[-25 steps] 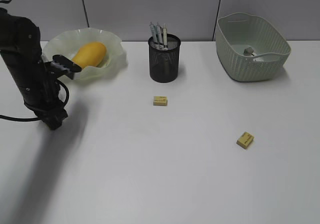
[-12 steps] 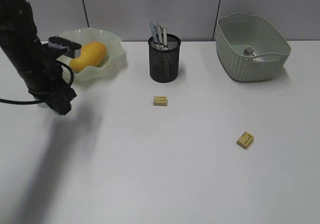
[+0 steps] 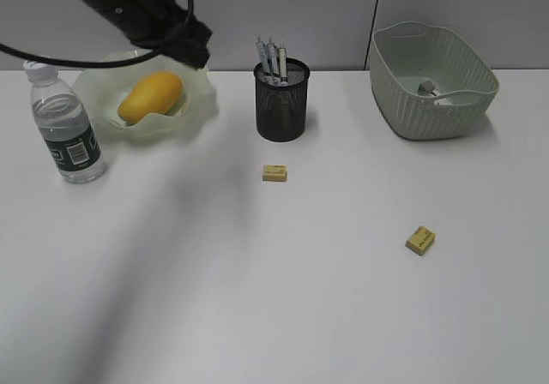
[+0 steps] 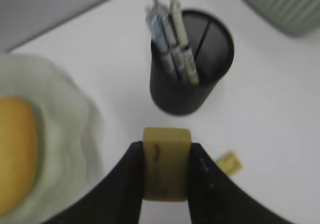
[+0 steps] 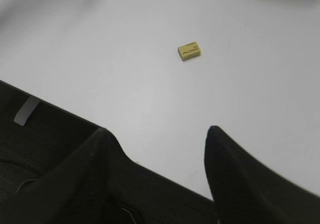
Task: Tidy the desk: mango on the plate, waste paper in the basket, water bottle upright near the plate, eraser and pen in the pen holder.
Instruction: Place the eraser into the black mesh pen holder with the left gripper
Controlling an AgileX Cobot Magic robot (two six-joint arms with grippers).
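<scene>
Overhead at the far left, a yellow eraser is pinched between the jaws of the left gripper, held above the desk between the plate with the mango and the pen holder. Two more erasers are seen lying on the desk, the water bottle is stood upright left of the plate, and the right gripper is held spread with nothing between its fingers

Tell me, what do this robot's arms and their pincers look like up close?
The left arm is matte black and chunky, with a thin black cable looping from it. The left pincer has two smooth, black, gently curved fingers. The right pincer has the same black, rounded, tapering fingers. No markings show on either.
</scene>
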